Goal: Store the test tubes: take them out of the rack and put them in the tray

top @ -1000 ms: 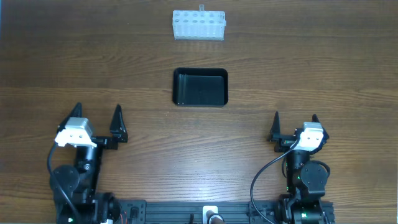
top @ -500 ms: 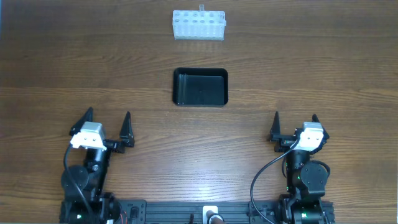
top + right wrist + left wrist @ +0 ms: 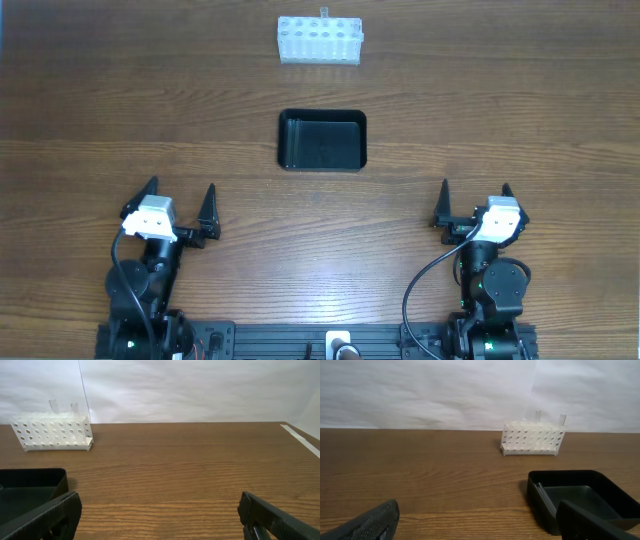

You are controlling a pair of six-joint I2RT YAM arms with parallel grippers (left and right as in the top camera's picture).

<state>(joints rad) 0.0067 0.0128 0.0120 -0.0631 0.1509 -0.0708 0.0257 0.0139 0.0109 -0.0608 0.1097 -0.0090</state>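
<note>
- Straight ahead of our left gripper (image 3: 181, 186) and right gripper (image 3: 475, 186) we find bare table (image 3: 520, 100).
- Between them, farther ahead, stand the tray (image 3: 282, 140), then the rack (image 3: 318, 41).

No readable txt, labels or nos. anywhere.

From the top view I get soft, even overhead light across the wooden table (image 3: 520, 120), bright enough to read the grain everywhere, with only a thin, faint shadow along the lower edge of the rack (image 3: 319, 42) at upper centre. The black tray (image 3: 322, 145) in the middle carries a pale sheen on its glossy floor, the one spot of glare I see. In my wrist views the white backdrop (image 3: 420, 390) is bright and evenly lit.
</note>
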